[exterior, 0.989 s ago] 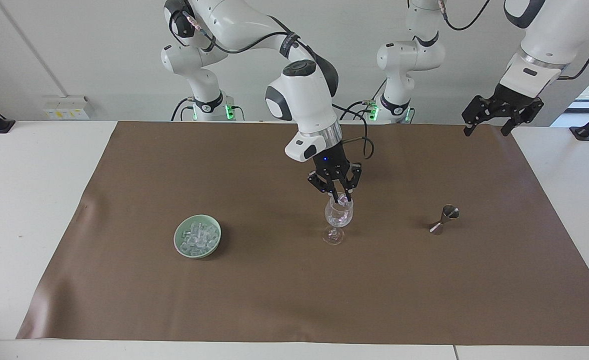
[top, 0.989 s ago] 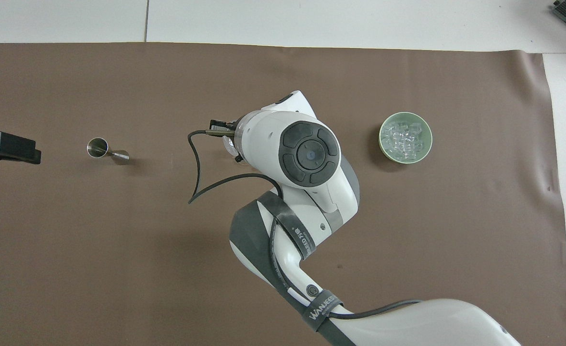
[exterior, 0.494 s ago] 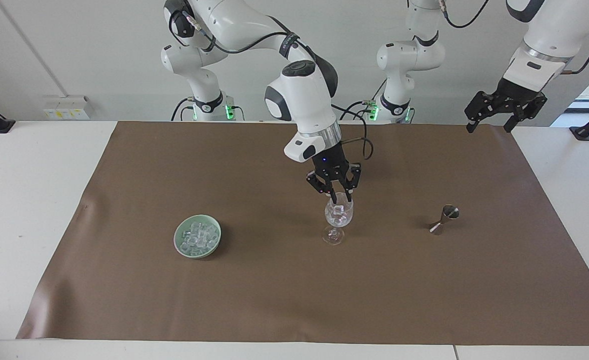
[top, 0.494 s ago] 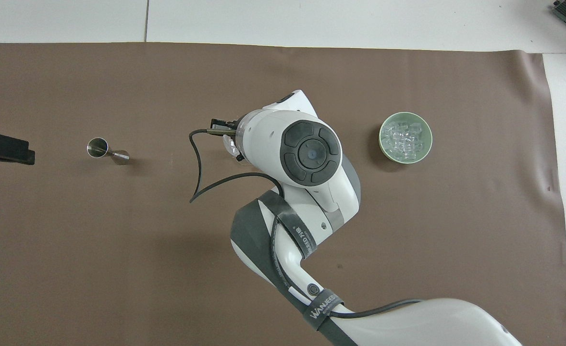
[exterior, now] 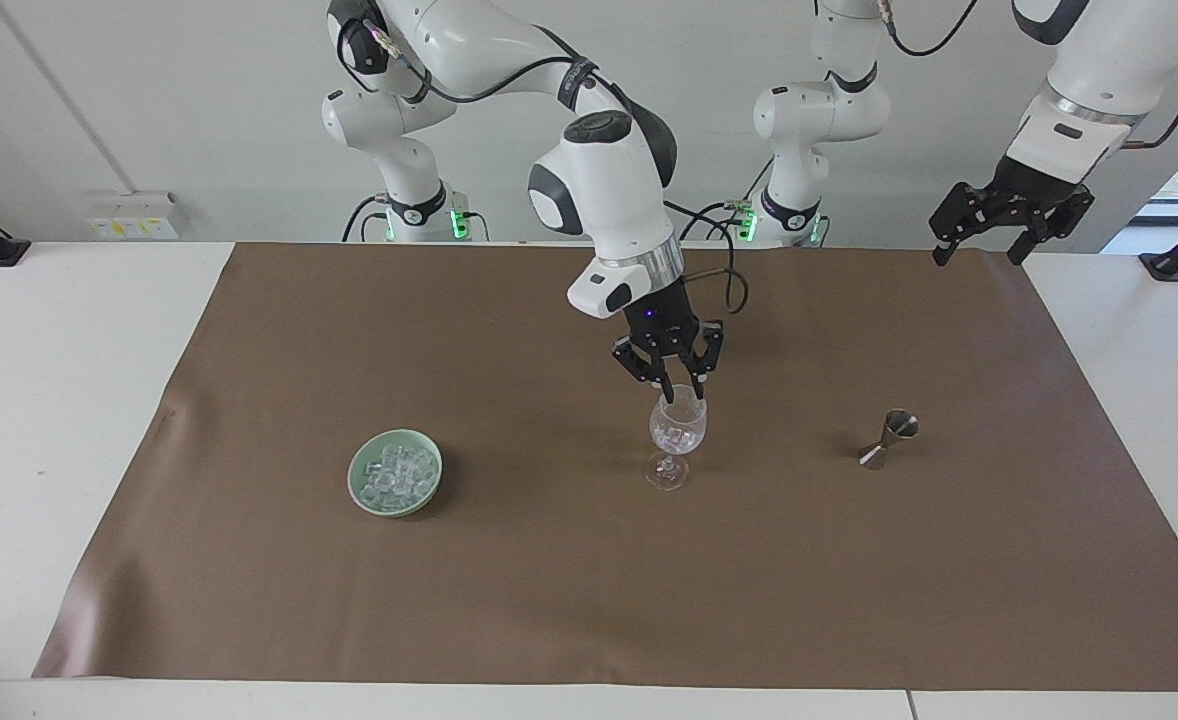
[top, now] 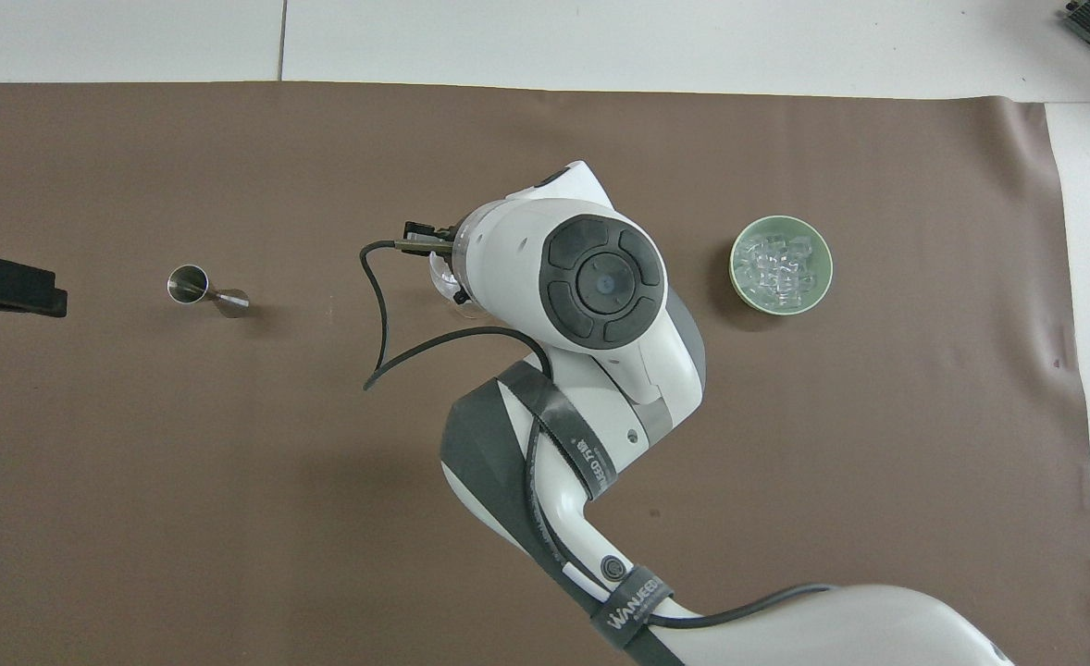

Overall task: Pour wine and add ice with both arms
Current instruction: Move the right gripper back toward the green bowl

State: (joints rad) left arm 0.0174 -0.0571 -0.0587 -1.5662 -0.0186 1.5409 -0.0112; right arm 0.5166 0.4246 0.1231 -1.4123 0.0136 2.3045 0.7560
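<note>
- Lifted slightly since a second ago, the right gripper (exterior: 681, 394) hangs just above the wine glass (exterior: 678, 432), fingertips a little parted, pinching nothing visible.
- Left gripper (exterior: 984, 240) waits spread wide, over the mat's edge at its own end.
- Ice (exterior: 395, 474) fills the green bowl (exterior: 361, 492), toward the right arm's end.

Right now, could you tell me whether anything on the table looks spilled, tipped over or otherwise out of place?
Nothing does: the metal jigger stands upright on the brown mat. No spill shows. The wine glass stands upright with ice inside, and the remaining ice sits in the green bowl.
</note>
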